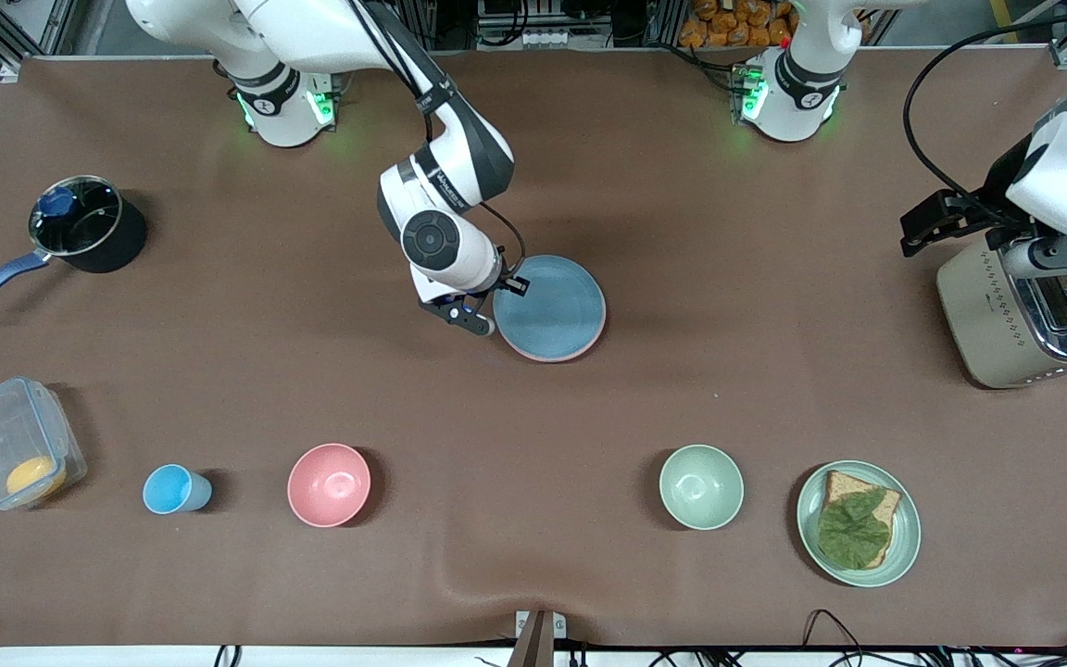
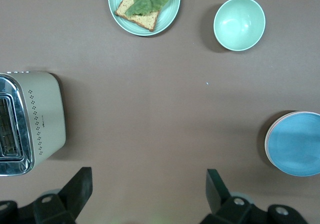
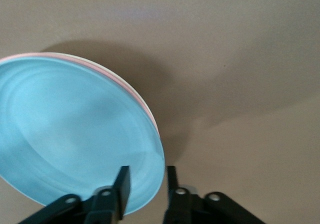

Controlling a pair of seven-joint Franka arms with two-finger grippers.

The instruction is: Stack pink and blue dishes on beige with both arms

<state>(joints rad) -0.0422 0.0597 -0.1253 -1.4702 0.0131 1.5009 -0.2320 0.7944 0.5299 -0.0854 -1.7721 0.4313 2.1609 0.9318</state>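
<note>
The light blue plate lies on top of a stack in the middle of the table. The pink plate's rim shows under it, and a pale beige edge shows at the bottom of the stack. My right gripper is at the stack's rim toward the right arm's end. In the right wrist view the right gripper is open: one finger over the blue plate, the other outside the rim, slightly apart from it. My left gripper hangs open over bare table beside the toaster, holding nothing.
A toaster stands at the left arm's end. Near the front camera are a green plate with bread, a green bowl, a pink bowl, a blue cup and a clear box. A dark pot stands at the right arm's end.
</note>
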